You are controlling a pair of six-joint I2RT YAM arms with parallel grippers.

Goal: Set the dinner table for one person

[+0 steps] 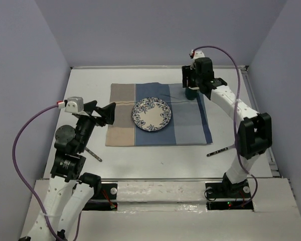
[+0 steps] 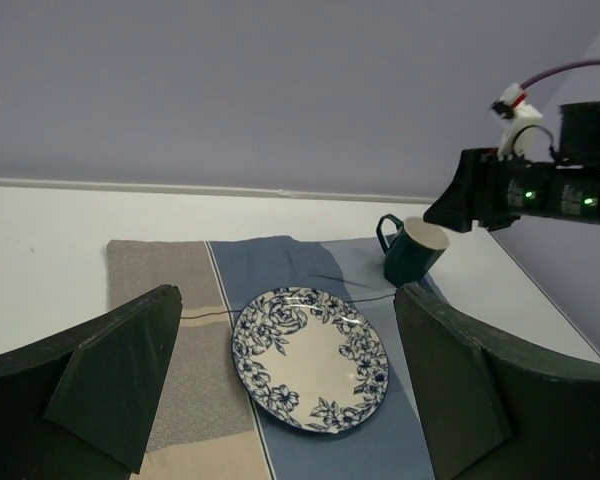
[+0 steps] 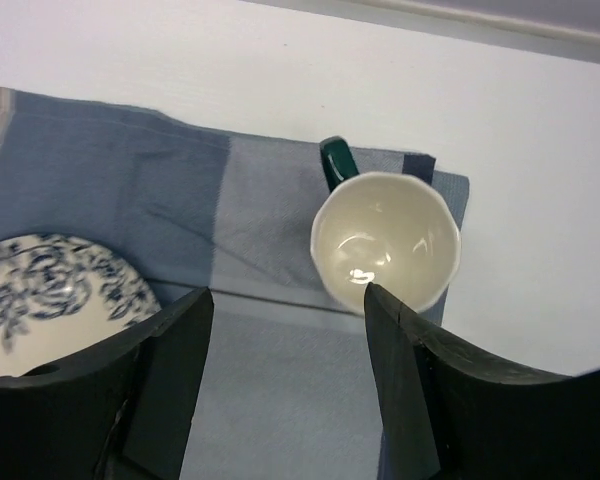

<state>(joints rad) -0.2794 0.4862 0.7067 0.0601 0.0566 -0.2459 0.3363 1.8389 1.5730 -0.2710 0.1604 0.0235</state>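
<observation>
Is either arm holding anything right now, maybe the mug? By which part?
Nothing is held. The right gripper is open, the mug standing free on the placemat beyond its fingers; the left gripper is open and empty.

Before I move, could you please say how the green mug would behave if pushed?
The mug looks ceramic, so probably rigid and breakable. Upright and empty, it may tip. Standing on the placemat, it could drag the cloth.

Worktop (image 1: 155, 160): plain white, matt, smooth. Placemat (image 1: 190, 128): woven cloth, matt, lightly creased, in blue and tan panels. Plate (image 1: 151, 114): glazed ceramic, glossy, blue floral print on cream. Mug (image 3: 385, 240): glossy dark-green glaze outside, shiny cream inside. Right tool (image 3: 285, 390): matt dark jaws, plastic-like. Cable (image 2: 580, 67): smooth purple sheath.
</observation>
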